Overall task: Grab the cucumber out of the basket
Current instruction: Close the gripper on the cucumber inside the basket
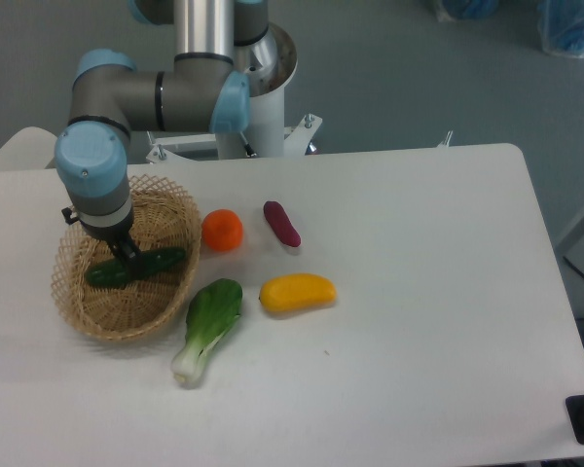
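The dark green cucumber [146, 265] lies across the inside of the tan wicker basket [165, 209] at the table's left. My gripper [129, 259] reaches down into the basket from above, its dark fingers still above the cucumber near its middle. The fingers are wide open, but the arm's wrist hides much of them. The cucumber seems to rest low in the basket.
An orange [222, 231] sits just right of the basket. A purple eggplant [281, 223], a yellow fruit [297, 293] and a bok choy [208, 326] lie nearby. The arm's base [263, 88] stands at the table's back edge.
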`<state>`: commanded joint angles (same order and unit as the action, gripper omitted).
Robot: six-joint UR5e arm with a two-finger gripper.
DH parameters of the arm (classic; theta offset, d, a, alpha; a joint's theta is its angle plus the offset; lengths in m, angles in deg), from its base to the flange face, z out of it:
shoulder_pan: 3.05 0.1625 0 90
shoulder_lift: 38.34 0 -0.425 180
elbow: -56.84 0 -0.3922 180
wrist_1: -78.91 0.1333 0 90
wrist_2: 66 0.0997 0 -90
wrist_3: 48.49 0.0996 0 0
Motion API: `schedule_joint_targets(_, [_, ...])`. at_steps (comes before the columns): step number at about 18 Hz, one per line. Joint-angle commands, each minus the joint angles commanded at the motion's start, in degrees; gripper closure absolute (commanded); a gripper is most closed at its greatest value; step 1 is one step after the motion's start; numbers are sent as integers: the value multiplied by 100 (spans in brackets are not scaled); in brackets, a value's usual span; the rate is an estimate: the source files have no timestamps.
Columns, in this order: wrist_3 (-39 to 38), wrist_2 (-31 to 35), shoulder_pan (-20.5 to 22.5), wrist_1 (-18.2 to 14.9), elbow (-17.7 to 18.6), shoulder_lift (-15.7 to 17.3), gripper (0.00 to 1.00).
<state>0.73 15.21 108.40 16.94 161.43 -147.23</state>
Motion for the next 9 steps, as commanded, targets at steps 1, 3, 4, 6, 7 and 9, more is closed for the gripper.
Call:
schedule_joint_targets(1, [-9,26,-9,62,9,-53,0])
schedule_joint_targets(3, [-9,44,-18,72,9,-158,0])
schedule_joint_targets(4, [-18,44,-18,80,9,-220,0])
schedule_joint_targets(6, [-26,44,-62,98,18,-247,0])
schedule_joint_targets(7, [-61,44,-79,107,18,-256,0])
schedule_joint_targets(9, [-105,44,-88,116,17,-326,1])
